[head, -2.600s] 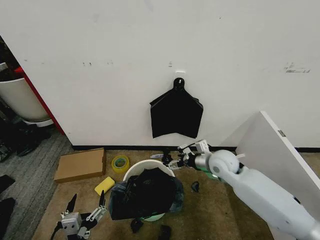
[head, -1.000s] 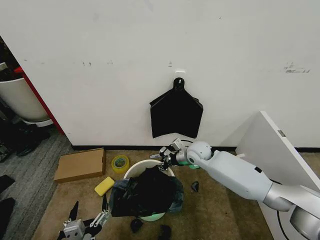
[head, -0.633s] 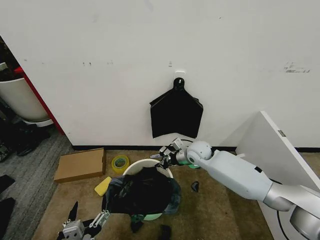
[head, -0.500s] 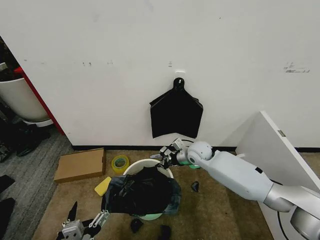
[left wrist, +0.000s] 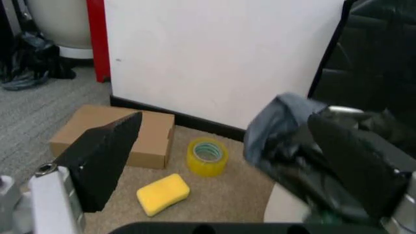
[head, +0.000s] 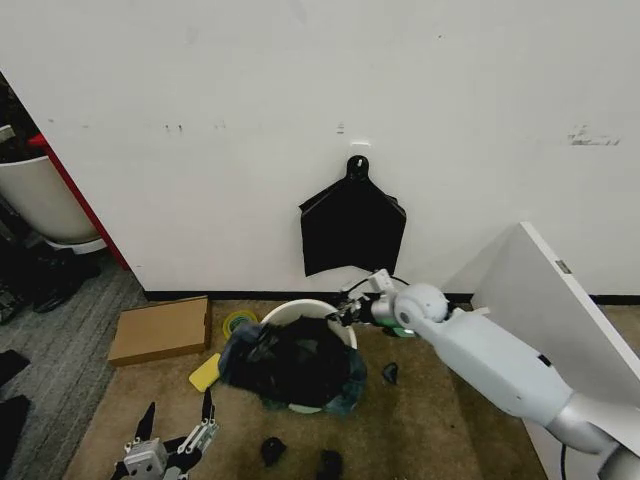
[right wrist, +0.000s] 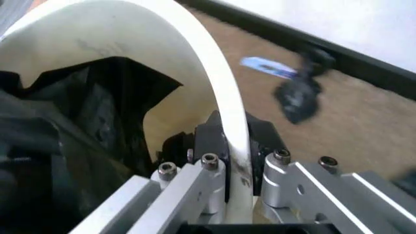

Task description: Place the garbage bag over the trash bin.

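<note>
Right gripper [right wrist: 235,146] is pinching the round white plastic trash bin [head: 338,323] rim, tilting it since earlier. Crinkly glossy black garbage bag [head: 292,362] is sitting rumpled in its mouth. Left gripper [head: 176,432] is hanging spread, high and apart.

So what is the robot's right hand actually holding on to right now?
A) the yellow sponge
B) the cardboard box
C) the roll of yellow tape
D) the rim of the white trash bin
D: in the right wrist view, the right gripper has its fingers closed on the rim of the trash bin, one inside and one outside.
</note>
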